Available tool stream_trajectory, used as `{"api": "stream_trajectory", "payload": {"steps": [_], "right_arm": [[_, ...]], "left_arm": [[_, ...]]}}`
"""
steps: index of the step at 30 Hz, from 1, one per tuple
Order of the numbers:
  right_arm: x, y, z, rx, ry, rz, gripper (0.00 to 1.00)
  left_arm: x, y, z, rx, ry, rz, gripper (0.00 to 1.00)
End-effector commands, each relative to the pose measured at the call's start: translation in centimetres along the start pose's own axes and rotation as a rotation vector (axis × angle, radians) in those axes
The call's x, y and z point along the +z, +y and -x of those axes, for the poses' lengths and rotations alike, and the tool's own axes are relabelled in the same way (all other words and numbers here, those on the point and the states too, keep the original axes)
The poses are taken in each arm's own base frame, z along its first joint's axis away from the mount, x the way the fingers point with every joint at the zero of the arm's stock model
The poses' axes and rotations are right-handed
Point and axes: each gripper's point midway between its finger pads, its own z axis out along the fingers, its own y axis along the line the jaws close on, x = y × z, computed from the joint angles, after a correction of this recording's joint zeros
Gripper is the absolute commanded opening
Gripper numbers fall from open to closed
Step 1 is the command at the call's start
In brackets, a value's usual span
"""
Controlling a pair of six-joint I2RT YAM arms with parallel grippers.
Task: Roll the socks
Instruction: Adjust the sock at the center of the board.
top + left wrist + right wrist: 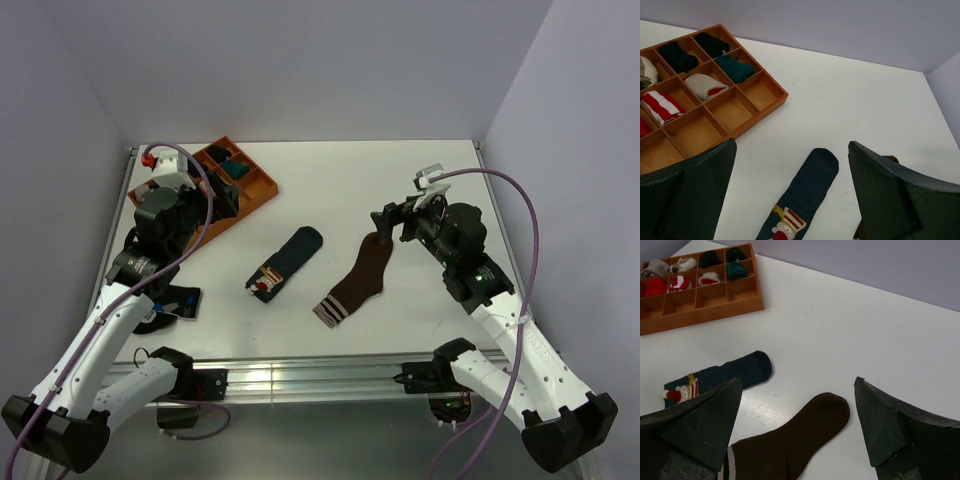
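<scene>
top external view gives us the white tabletop [400,180], with the orange divided tray [265,188] at its 10 o'clock corner. near the centre the two socks lie flat and unrolled, side by side but apart, toes toward 1 o'clock. the brown sock [362,275] lies at 3 o'clock of the navy sock [290,255]. we see the right gripper [797,382] spread wide and empty, the brown toe showing between its fingers. the left gripper [792,145] is equally wide and empty, over the orange tray.
</scene>
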Motion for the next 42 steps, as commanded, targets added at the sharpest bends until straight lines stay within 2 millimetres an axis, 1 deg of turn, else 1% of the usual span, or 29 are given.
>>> {"api": "stream_trajectory", "payload": {"steps": [1, 3, 7, 8, 9, 10, 11, 12, 13, 14, 15, 16, 17, 19, 20, 21, 22, 23, 24, 25, 26, 28, 29, 32, 34, 35, 38, 40, 42], "right_arm": [[-0.3, 0.0, 1.2, -0.035, -0.037, 0.008, 1.0], [0.0, 0.0, 0.6, -0.036, -0.014, 0.012, 1.0], [0.8, 1.1, -0.6, -0.035, 0.044, 0.075, 1.0], [1.0, 1.6, -0.3, -0.023, 0.048, 0.099, 1.0], [1.8, 2.0, -1.5, -0.01, 0.105, 0.12, 0.99], [2.2, 2.6, -2.0, -0.005, 0.135, 0.145, 0.97], [2.6, 4.1, -1.7, -0.017, 0.151, 0.186, 0.92], [3.7, 4.9, -3.9, -0.025, 0.24, 0.203, 0.9], [4.2, 6.0, -4.6, -0.042, 0.272, 0.226, 0.88], [4.4, 8.4, -4.9, -0.077, 0.289, 0.272, 0.86], [5.2, 9.5, -6.5, -0.095, 0.335, 0.293, 0.85], [5.5, 10.7, -7.0, -0.117, 0.35, 0.313, 0.84], [5.7, 12.8, -8.6, -0.154, 0.393, 0.351, 0.83], [6.0, 15.0, -9.3, -0.195, 0.41, 0.386, 0.82], [6.4, 16.1, -10.6, -0.215, 0.445, 0.406, 0.81], [6.1, 17.8, -11.4, -0.238, 0.462, 0.44, 0.8], [6.3, 18.8, -11.4, -0.245, 0.462, 0.455, 0.79], [6.6, 19.6, -12.8, -0.257, 0.499, 0.466, 0.77], [6.8, 20.5, -13.3, -0.264, 0.509, 0.48, 0.75], [6.7, 22.0, -13.4, -0.277, 0.506, 0.508, 0.73], [6.9, 22.7, -14.8, -0.293, 0.537, 0.518, 0.71], [7.3, 24.4, -15.2, -0.322, 0.518, 0.54, 0.69], [7.5, 24.9, -16.1, -0.333, 0.529, 0.545, 0.69], [8.3, 26.5, -16.7, -0.349, 0.513, 0.562, 0.67], [8.8, 27.3, -17.0, -0.351, 0.512, 0.575, 0.62], [8.9, 27.7, -17.9, -0.362, 0.526, 0.58, 0.6], [9.5, 28.9, -18.4, -0.386, 0.509, 0.583, 0.56], [10.1, 29.2, -18.3, -0.398, 0.491, 0.568, 0.56], [10.6, 29.4, -19.1, -0.4, 0.502, 0.566, 0.55]], "left_arm": [[-0.5, -0.4, 1.0, 0.024, -0.031, -0.019, 0.99], [-0.5, -0.3, 1.1, 0.025, -0.036, -0.016, 0.99], [-0.5, -0.1, 1.1, 0.031, -0.038, -0.009, 0.99], [-0.5, 0.0, 1.1, 0.032, -0.041, -0.006, 0.99], [-0.5, 0.0, 1.2, 0.032, -0.043, -0.004, 0.99], [-0.5, 0.1, 1.1, 0.037, -0.043, -0.001, 1.0], [-0.5, 0.1, 1.2, 0.038, -0.044, 0.002, 0.99], [-0.5, 0.4, 1.2, 0.04, -0.048, 0.016, 1.0], [-0.5, 0.6, 1.1, 0.042, -0.047, 0.024, 0.99], [-0.5, 0.7, 1.2, 0.04, -0.05, 0.03, 1.0], [-0.5, 1.1, 1.2, 0.039, -0.056, 0.044, 0.99], [-0.5, 1.1, 1.3, 0.036, -0.062, 0.045, 1.0], [-0.4, 1.2, 1.2, 0.037, -0.061, 0.047, 1.0], [-0.3, 1.5, 1.2, 0.036, -0.06, 0.06, 1.0], [-0.4, 1.6, 1.3, 0.037, -0.062, 0.064, 0.99], [-0.4, 1.7, 1.4, 0.036, -0.063, 0.069, 0.99], [-0.4, 1.7, 1.5, 0.033, -0.067, 0.069, 0.99], [-0.6, 1.7, 1.6, 0.031, -0.074, 0.068, 1.0], [-0.7, 1.9, 1.8, 0.028, -0.079, 0.072, 0.99], [-0.8, 1.9, 1.9, 0.025, -0.086, 0.073, 0.99], [-1.0, 2.0, 2.2, 0.024, -0.097, 0.077, 0.99], [-1.2, 2.2, 2.5, 0.024, -0.107, 0.082, 0.99], [-1.4, 2.3, 2.6, 0.021, -0.114, 0.088, 1.0], [-1.5, 2.7, 2.8, 0.017, -0.126, 0.103, 0.99], [-1.5, 2.8, 2.9, 0.014, -0.129, 0.106, 0.99], [-1.5, 2.9, 3.0, 0.012, -0.133, 0.106, 0.99], [-1.5, 3.2, 3.1, 0.006, -0.134, 0.112, 1.0], [-1.4, 3.2, 3.1, 0.004, -0.132, 0.109, 0.99], [-1.2, 3.4, 3.0, 0.001, -0.126, 0.113, 0.99]]}}
